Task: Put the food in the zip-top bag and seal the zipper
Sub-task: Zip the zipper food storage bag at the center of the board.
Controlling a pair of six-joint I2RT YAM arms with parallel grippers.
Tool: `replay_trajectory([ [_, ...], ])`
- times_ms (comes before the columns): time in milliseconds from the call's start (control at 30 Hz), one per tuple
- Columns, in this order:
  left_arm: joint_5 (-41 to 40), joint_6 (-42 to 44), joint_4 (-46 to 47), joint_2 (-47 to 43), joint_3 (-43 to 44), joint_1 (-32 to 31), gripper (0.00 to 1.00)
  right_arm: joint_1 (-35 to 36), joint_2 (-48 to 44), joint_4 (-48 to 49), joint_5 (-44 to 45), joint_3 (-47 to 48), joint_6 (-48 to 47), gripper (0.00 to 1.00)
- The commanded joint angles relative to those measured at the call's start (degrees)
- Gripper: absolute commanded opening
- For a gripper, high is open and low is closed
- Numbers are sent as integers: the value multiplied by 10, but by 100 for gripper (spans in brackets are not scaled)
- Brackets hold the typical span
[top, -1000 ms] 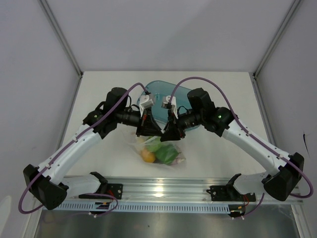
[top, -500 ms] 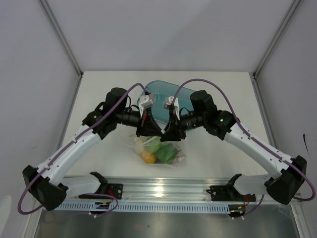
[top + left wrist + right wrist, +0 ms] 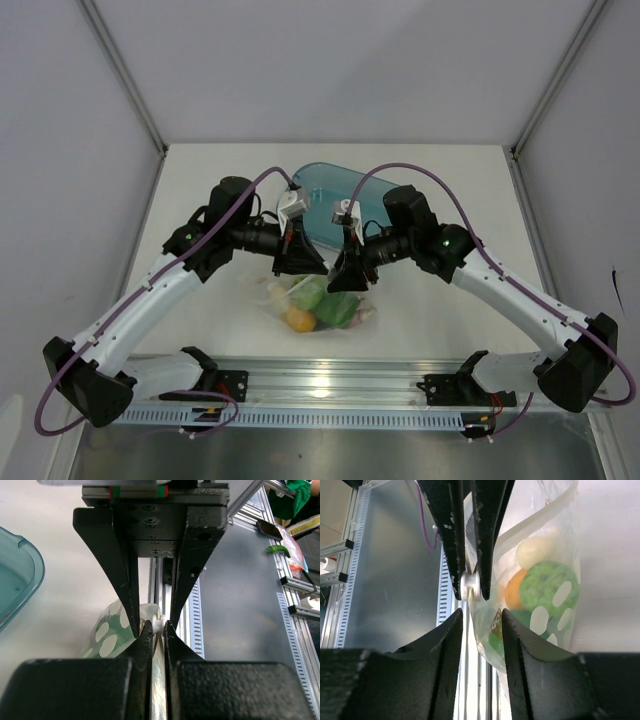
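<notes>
Beside teal tray (image 3: 335,180), clear zip-top bag (image 3: 272,296), green, orange food (image 3: 312,295) inside

You have a translucent teal tray (image 3: 335,180) at the far middle of the white table (image 3: 460,190). An aluminium rail (image 3: 340,382) runs along its near edge. Beyond it, your left wrist view shows a small green object (image 3: 278,549) on a grey surface (image 3: 235,605).

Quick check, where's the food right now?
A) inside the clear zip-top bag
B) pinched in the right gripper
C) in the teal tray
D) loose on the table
A: the right wrist view shows the green, orange and pale food through the clear wall of the zip-top bag.
</notes>
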Motion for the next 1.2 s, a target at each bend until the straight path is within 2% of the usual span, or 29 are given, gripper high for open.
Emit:
replay_trajectory([
  [0, 21, -3, 14, -16, 24, 4, 1, -2, -11, 10, -6, -3, 3, 39],
  [300, 23, -2, 11, -16, 24, 4, 0, -2, 3, 32, -9, 8, 14, 30],
  [467, 24, -2, 7, -12, 24, 4, 1, 0, 9, 32, -5, 20, 14, 30],
  [633, 28, -3, 4, -11, 25, 4, 1, 1, 16, 30, 3, 33, 11, 25],
  [767, 16, -2, -10, -10, 28, 4, 0, 0, 22, 25, 0, 49, 8, 17],
  [833, 15, -2, -16, -9, 29, 4, 1, 0, 21, 25, -5, 50, 8, 3],
  [867, 12, -2, -16, -11, 28, 4, 1, 1, 18, 25, -6, 51, 7, 0],
  [1167, -69, -18, -19, -16, 25, 12, 0, -2, -26, 68, 37, 13, 49, 0],
])
